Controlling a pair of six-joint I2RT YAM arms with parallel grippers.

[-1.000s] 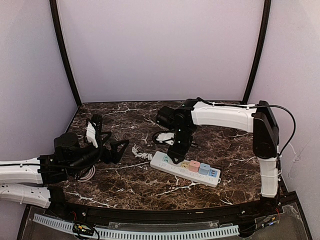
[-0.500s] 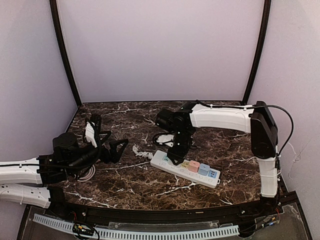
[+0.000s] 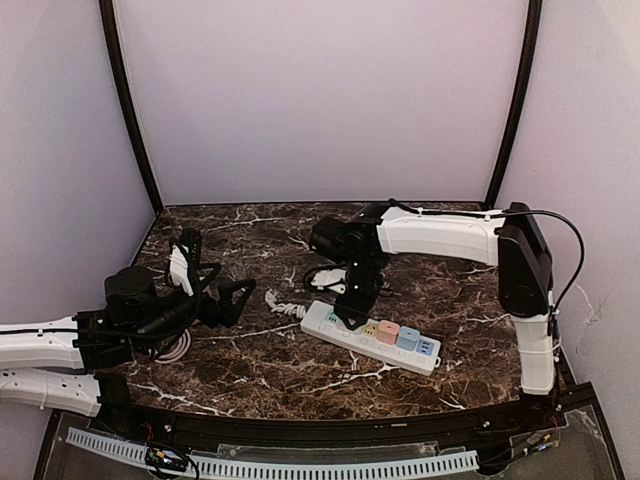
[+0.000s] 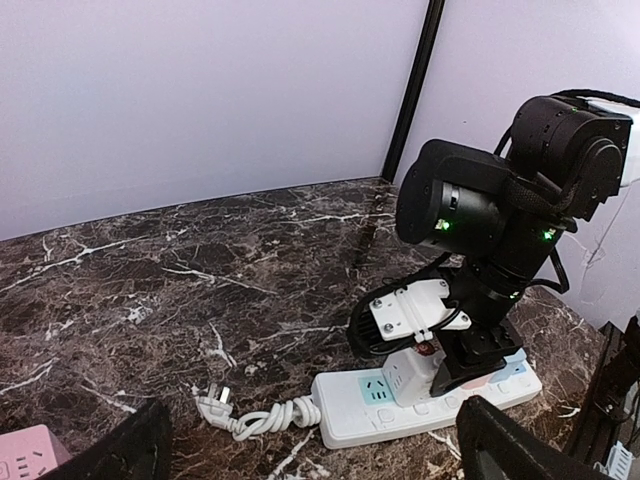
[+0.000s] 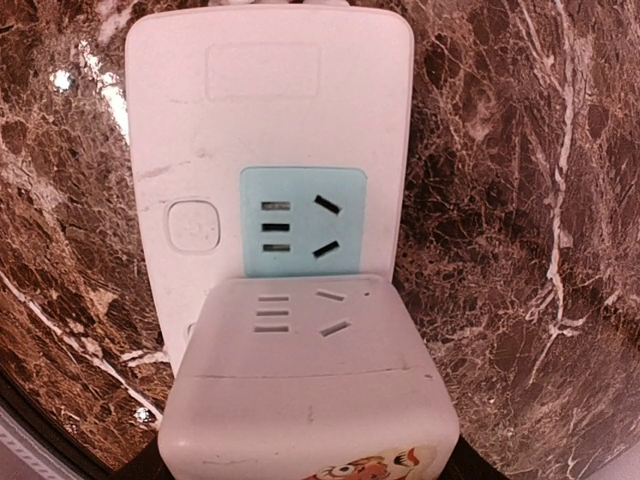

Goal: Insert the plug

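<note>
My right gripper (image 3: 352, 303) points down over the left end of the white power strip (image 3: 340, 330), shut on a white cube plug (image 5: 310, 370). The cube (image 4: 413, 377) stands on the strip (image 4: 345, 425), on the socket beside the bare teal socket (image 5: 303, 220). Its pins are hidden, so I cannot tell how deep it sits. My left gripper (image 3: 215, 275) hovers open and empty at the table's left, well away from the strip, its black fingers (image 4: 110, 455) framing the left wrist view.
Pink (image 3: 388, 332) and blue (image 3: 408, 338) cubes sit in the strip's right sockets. The strip's own white cord (image 4: 250, 418) lies knotted to its left, ending in a loose plug (image 4: 215, 405). A pink cube (image 4: 25, 465) lies near the left arm.
The right gripper with the white cube has edged slightly down and left on the strip. The left arm has barely moved.
</note>
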